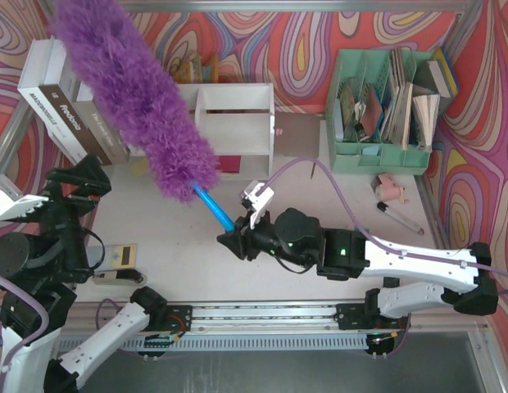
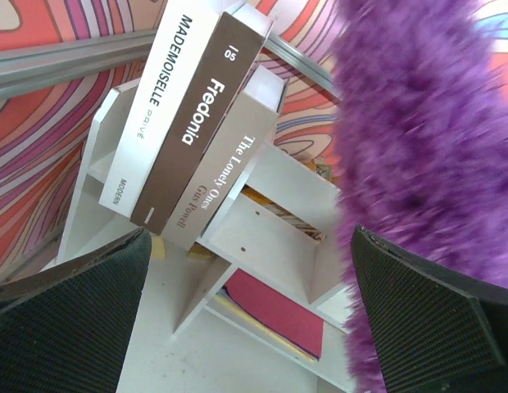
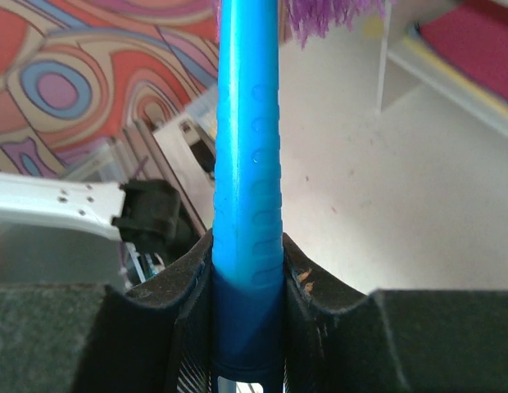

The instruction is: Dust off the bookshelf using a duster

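The duster (image 1: 135,94) has a long fluffy purple head and a bright blue handle (image 1: 213,208). Its head slants up to the far left, above the left part of the white bookshelf (image 1: 233,127). My right gripper (image 1: 234,241) is shut on the handle's end (image 3: 248,246). The purple head (image 2: 426,164) fills the right of the left wrist view, in front of the bookshelf (image 2: 270,237). My left gripper (image 1: 78,184) is open and empty at the left, near the books. Its fingers (image 2: 57,319) stand wide apart.
Three books (image 1: 70,115) lean at the bookshelf's left end, also seen in the left wrist view (image 2: 188,123). Red paper (image 2: 278,315) lies in the lower tier. A mint-green file organizer (image 1: 385,115) with papers stands far right. A pink toy (image 1: 391,190), a marker (image 1: 399,218) and a small device (image 1: 116,258) lie on the table.
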{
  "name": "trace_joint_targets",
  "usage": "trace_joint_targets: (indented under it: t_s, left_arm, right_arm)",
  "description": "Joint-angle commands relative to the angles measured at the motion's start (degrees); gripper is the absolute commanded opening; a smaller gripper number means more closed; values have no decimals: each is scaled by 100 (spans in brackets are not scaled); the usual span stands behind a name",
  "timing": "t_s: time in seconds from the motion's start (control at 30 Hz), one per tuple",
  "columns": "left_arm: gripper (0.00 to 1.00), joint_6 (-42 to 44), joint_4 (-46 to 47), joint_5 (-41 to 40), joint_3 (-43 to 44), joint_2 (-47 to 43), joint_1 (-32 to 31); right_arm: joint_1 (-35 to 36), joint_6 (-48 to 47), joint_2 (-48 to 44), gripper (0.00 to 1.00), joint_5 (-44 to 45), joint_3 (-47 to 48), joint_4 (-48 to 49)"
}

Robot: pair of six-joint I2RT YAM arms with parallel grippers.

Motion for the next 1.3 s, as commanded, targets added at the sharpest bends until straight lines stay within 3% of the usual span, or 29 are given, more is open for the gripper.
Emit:
trace_joint_targets:
  t_s: [0.0, 0.27, 0.47, 0.7, 0.9, 1.03, 1.27]
  left_arm:
    - [98, 247, 36, -161, 161, -160, -11]
    - [98, 438, 109, -221, 295, -358, -11]
    - [98, 448, -32, -221, 357, -389, -11]
    - [98, 392, -48, -271, 230, -428, -11]
    - [98, 407, 6, -274, 136, -455, -11]
    - [98, 408, 15, -274, 114, -459, -13]
    - [98, 441, 6, -274, 58, -483, -11]
  right_arm:
    - [27, -507, 231, 0, -91, 782, 174]
    - [-28, -869, 1387, 0, -318, 2309, -625]
    - [-632, -749, 2120, 0, -883, 3447, -1295]
    - [-1040, -640, 2873, 0, -748, 4942, -2472]
    - [-1158, -667, 2919, 0, -952, 4907, -2476]
    - [-1130, -606, 3046, 0, -1603, 5014, -2403]
    - [-729, -755, 2833, 0, -1513, 4708, -2108]
